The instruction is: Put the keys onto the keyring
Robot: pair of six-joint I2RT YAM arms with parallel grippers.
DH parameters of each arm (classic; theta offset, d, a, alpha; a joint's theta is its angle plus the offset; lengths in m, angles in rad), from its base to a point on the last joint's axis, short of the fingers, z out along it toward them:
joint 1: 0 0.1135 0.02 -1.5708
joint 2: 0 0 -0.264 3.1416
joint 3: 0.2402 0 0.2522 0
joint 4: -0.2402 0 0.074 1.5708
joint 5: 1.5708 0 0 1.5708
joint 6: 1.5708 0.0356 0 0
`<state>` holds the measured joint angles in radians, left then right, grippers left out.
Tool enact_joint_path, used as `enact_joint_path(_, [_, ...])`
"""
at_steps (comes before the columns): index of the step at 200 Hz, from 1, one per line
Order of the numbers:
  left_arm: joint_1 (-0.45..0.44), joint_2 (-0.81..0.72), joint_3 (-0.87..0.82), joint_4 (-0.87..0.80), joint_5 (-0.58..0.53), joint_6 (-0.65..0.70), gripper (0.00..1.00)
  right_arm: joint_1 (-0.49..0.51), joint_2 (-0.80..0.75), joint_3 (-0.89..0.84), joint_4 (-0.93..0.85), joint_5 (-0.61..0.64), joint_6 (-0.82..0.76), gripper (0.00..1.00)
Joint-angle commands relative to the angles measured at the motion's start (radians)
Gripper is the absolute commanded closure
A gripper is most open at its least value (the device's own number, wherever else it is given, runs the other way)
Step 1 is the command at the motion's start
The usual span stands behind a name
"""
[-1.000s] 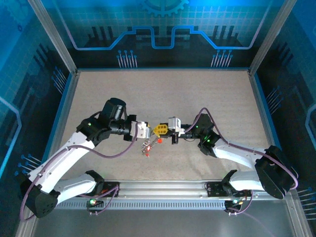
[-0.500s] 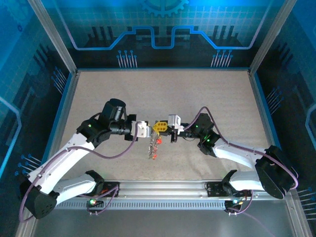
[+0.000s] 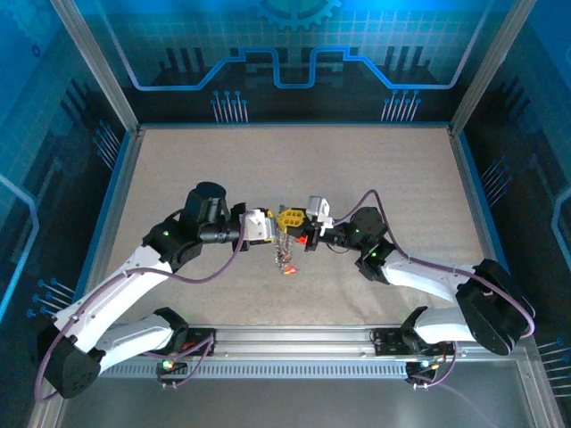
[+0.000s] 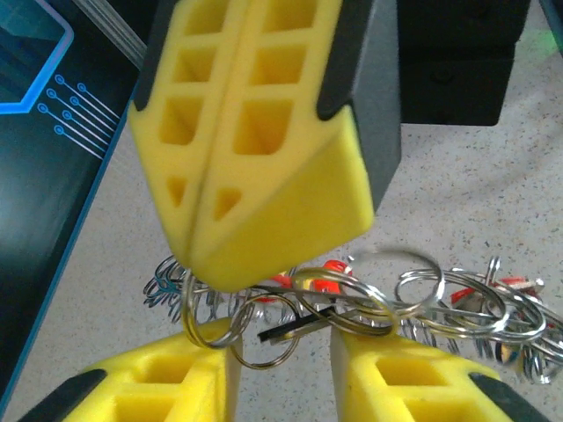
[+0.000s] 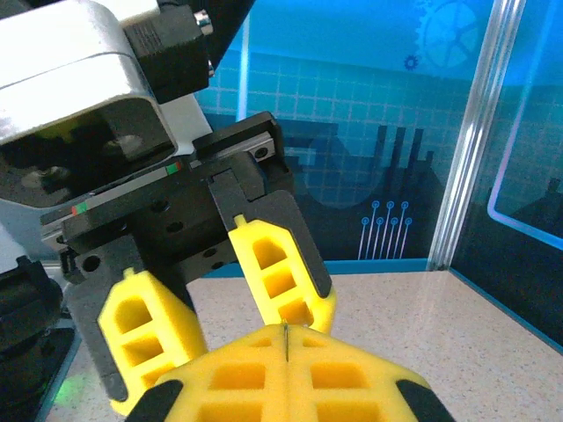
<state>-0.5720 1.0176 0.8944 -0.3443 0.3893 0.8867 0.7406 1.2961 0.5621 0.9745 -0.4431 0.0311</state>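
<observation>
Worktop (image 3: 178,160): beige, speckled, inside a blue-walled cell; you're working at its centre.
L gripper (image 3: 277,224): jaws shut a sec ago, now parted; holds nothing, rings lie loose in the gap.
R gripper (image 3: 293,218): closed tip-to-tip on a thin wire, prob. the keyring (image 4: 352,303).
Keys (image 3: 286,254): hang w/ red tags below R tips, over the worktop; bundle has swung right.
Meaning: L let go, so R alone carries it; likely a regrip before threading.
</observation>
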Motion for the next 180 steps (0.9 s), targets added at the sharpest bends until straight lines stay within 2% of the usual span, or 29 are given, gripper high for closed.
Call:
enact_joint_path(1, [-0.008, -0.043, -0.011, -0.029, 0.003, -0.022, 0.61, 0.008, -0.022, -0.014, 0.092, 0.055, 0.015, 1.00])
enact_joint_path(15, [-0.007, -0.072, -0.023, -0.041, -0.014, -0.027, 0.55, 0.006, -0.029, -0.017, 0.087, 0.055, 0.014, 1.00])
enact_joint_path(33, [-0.005, -0.109, -0.047, -0.025, -0.027, -0.033, 0.53, 0.005, -0.035, -0.023, 0.086, 0.051, 0.009, 1.00])
enact_joint_path(62, [-0.001, -0.136, -0.046, -0.020, -0.033, -0.064, 0.65, 0.001, -0.034, -0.026, 0.096, 0.017, -0.007, 1.00])
enact_joint_path(92, [0.009, -0.126, -0.041, 0.007, -0.040, -0.110, 0.74, 0.001, -0.047, -0.027, 0.088, -0.016, -0.028, 1.00])
enact_joint_path(118, [0.022, -0.118, -0.025, -0.001, 0.027, -0.147, 0.81, 0.000, -0.059, -0.028, 0.083, -0.044, -0.046, 1.00])
enact_joint_path(152, [0.023, -0.081, 0.021, -0.061, 0.105, -0.162, 0.80, 0.001, -0.055, -0.028, 0.081, -0.074, -0.063, 1.00])
enact_joint_path(180, [0.023, -0.077, 0.019, -0.041, 0.127, -0.176, 0.78, 0.005, -0.063, -0.018, 0.054, -0.087, -0.078, 1.00])
